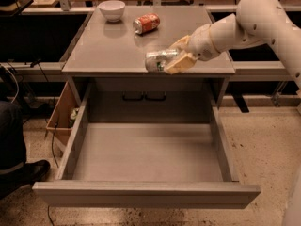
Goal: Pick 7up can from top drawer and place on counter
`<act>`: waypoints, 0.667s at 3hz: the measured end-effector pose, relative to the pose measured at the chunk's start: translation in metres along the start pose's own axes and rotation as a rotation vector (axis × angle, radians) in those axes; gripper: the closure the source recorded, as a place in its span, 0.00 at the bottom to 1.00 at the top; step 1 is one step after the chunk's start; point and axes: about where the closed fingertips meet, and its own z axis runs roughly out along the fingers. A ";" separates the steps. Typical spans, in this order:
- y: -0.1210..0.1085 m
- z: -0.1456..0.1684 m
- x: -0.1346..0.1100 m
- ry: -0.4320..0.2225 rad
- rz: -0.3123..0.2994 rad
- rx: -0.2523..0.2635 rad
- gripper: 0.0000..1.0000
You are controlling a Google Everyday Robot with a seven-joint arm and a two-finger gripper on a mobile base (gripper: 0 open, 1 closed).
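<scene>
COUNTER'S EDGE: The robot's gripper (173, 56), its two tan fingers closed on the right end of the 7up can (158, 60), holds the can on its side over the near right part of the counter (108, 48). Whether the can touches the surface cannot be told.

The top drawer (146, 194) stands pulled out and bare directly below.

The main hazard appears to be the near edge. The can lies just inside it with its length running left to right, so if released as it lies it would likely roll toward the near or the far side. A roll to the near side would carry it off the lip and back into the drawer. The hold on one end only is a second worry: the free left end could tip down, or the thin wall could slip between the fingers. The robot arm (244, 25) reaches in from the right, and its wrist sits close to the counter's right edge.

There is open room to the left and farther in — the middle and left of the counter are bare. An orange-red soda can (146, 23) and a white bowl (112, 9) sit at the far end, well apart from the gripper, so a placement deeper on the surface looks safe.
</scene>
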 end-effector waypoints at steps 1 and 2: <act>-0.045 0.028 -0.003 -0.015 0.009 0.051 1.00; -0.064 0.050 0.006 -0.015 0.022 0.074 1.00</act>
